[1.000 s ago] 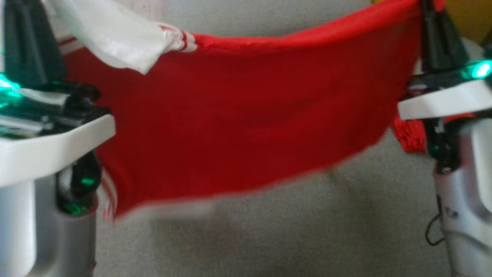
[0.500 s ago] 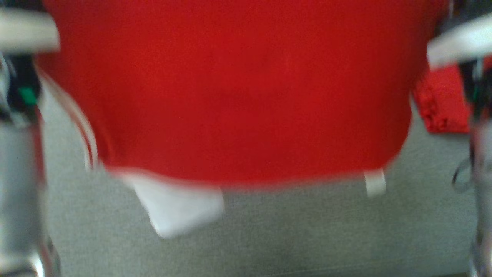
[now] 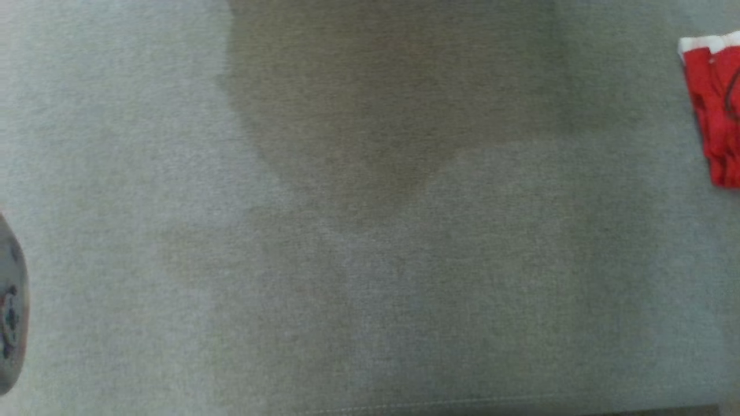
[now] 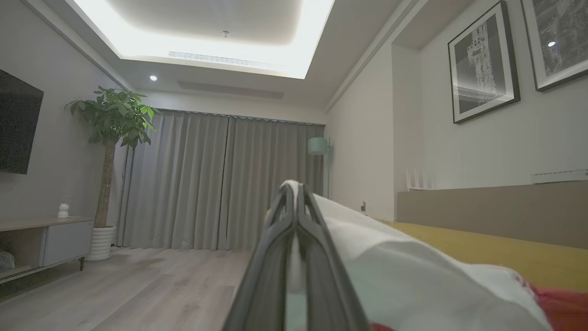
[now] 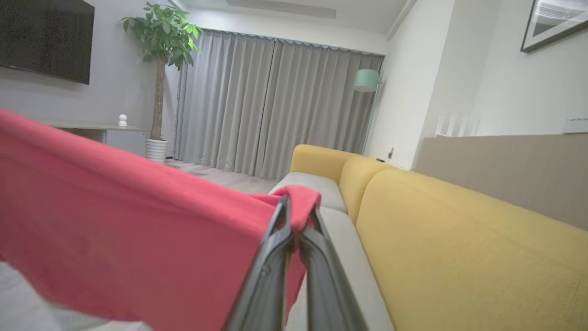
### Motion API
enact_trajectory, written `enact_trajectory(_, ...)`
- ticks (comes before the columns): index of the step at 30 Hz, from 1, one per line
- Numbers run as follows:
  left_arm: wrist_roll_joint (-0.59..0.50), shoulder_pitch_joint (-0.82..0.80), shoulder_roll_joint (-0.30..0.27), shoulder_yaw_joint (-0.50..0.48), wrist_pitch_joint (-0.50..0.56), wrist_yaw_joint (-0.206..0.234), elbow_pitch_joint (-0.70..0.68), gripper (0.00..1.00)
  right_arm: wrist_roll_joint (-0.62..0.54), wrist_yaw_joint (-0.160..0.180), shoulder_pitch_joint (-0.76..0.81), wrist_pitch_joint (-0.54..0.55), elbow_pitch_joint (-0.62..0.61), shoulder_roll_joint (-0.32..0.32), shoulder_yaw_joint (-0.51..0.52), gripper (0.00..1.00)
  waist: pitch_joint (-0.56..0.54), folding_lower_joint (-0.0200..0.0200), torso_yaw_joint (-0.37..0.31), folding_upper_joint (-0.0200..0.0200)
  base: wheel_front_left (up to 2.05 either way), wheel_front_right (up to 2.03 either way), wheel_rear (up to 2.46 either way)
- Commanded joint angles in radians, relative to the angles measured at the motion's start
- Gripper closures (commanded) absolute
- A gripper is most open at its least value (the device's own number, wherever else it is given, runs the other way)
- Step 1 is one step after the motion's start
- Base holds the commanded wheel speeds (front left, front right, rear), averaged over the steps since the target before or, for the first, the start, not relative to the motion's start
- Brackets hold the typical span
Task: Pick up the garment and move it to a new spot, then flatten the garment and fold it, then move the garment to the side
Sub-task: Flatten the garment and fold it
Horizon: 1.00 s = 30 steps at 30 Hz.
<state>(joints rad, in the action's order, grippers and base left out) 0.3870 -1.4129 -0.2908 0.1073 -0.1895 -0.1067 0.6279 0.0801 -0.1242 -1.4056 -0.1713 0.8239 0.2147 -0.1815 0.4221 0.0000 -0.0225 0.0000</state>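
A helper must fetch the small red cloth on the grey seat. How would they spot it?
Find the yellow-backed sofa and look down on its grey seat. At the head view's right edge lies a small crumpled red cloth with a white band. Unlike the big red garment held by the left gripper and right gripper, it lies loose.

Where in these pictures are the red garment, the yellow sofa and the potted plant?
red garment (image 5: 138,220), right wrist view, on the middle of the stretched red cloth.
yellow sofa (image 5: 459,257), right wrist view, on its backrest.
potted plant (image 4: 115,115), left wrist view, on its leaves.
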Motion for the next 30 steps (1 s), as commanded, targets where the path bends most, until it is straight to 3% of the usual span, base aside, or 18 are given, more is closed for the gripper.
enact_trajectory(1,-0.004,-0.027,-0.045,0.0,-0.006,-0.005,-0.019,1.0,-0.001,-0.007,-0.018,-0.01,-0.008,-0.015,0.011,1.0,-0.004,0.0,0.008,0.0,0.0,0.0,0.0)
enact_trajectory(8,0.003,0.151,-0.033,0.127,-0.047,-0.023,0.072,1.0,-0.004,-0.007,0.104,-0.045,0.205,-0.005,-0.067,1.0,-0.033,0.0,0.033,0.0,0.0,0.0,0.0)
enact_trajectory(16,0.081,0.481,-0.088,0.26,-0.043,-0.024,0.05,1.0,0.116,-0.007,0.294,0.052,0.343,0.014,-0.253,1.0,-0.114,0.0,0.052,0.0,0.0,0.0,0.0)
enact_trajectory(23,0.133,0.716,-0.206,0.421,0.049,-0.024,-0.088,1.0,0.28,-0.007,0.428,0.213,0.315,0.092,-0.422,1.0,-0.195,0.0,0.062,0.0,0.0,0.0,0.0)
enact_trajectory(30,0.162,0.877,-0.312,0.468,0.147,-0.024,-0.24,1.0,0.471,-0.007,0.541,0.368,0.173,0.186,-0.577,1.0,-0.267,0.0,0.062,0.0,0.0,0.0,0.0)
